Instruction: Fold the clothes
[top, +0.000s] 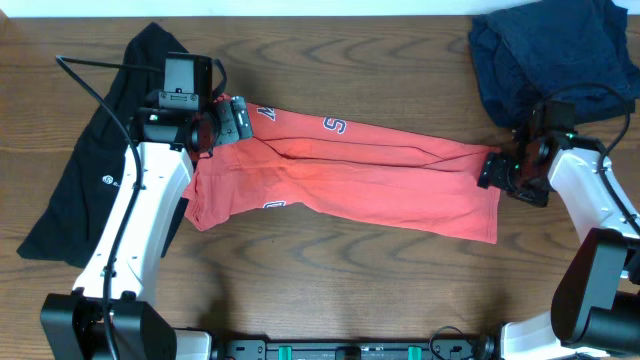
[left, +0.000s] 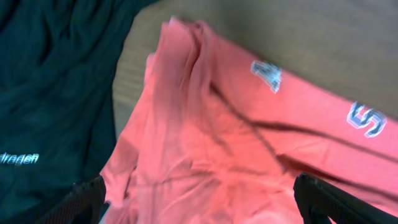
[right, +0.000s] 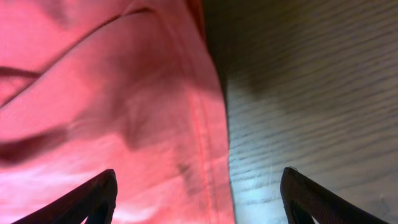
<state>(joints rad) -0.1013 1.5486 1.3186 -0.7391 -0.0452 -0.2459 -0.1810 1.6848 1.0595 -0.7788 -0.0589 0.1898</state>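
At the bottom of the frame the white left arm (top: 140, 210) and white right arm (top: 590, 185) rise from their bases, each reaching to one end of the red knit shirt (top: 350, 185). The shirt lies as a long band across the middle of the brown wooden surface (top: 330, 290), probably pulled out straight to ready the next fold. Both wrist views show the jaws spread apart and gripping nothing, the left over bunched cloth and the right over the stitched hem (right: 208, 124). Grey-white lettering (top: 333, 125) runs along the shirt's upper edge; only an "S" reads surely. Farther off, a black garment (top: 100, 150) at left bears a small pale logo (top: 108, 181), illegible. A crumpled navy garment (top: 550, 50) waits at upper right.
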